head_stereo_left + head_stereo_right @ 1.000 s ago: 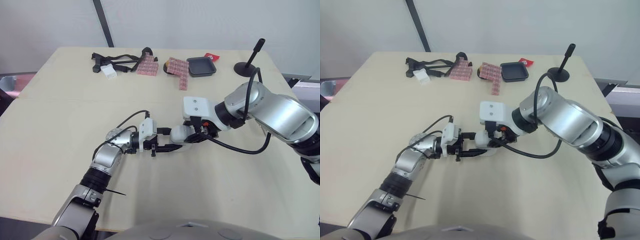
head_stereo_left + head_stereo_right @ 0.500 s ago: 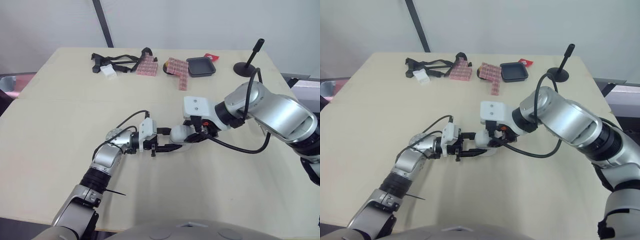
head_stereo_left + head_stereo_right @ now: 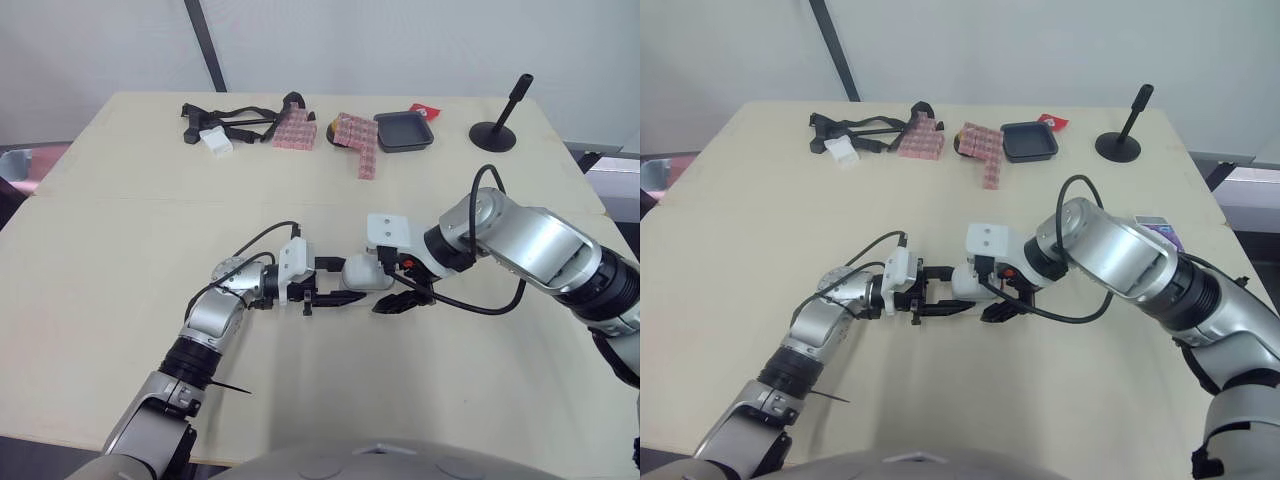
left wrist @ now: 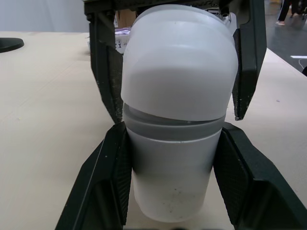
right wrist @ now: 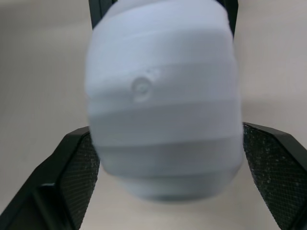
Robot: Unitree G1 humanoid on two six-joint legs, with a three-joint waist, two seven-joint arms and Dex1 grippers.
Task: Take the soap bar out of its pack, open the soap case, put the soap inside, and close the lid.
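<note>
The white translucent soap case (image 3: 362, 272) is held upright at the middle of the table. My left gripper (image 3: 343, 281) is shut on its base end; in the left wrist view both fingers (image 4: 108, 177) press the base (image 4: 172, 172). My right gripper (image 3: 392, 283) is open at the lid end, one finger (image 4: 105, 72) on each side of the lid (image 4: 180, 62). A grey band shows between lid and base. In the right wrist view the case (image 5: 163, 96) sits between the fingers (image 5: 271, 167). A small purple and white pack (image 3: 1158, 232) lies beyond my right forearm.
At the table's far edge lie black straps (image 3: 235, 122), two pink packs (image 3: 295, 132) (image 3: 357, 142), a black tray (image 3: 403, 131), a red item (image 3: 423, 111) and a black stand (image 3: 497, 132). Bare tabletop (image 3: 130, 230) stretches to my left.
My right arm has swung lower and nearer to me, and its wrist has turned so one finger now shows below the case. The left gripper and the case have stayed put.
</note>
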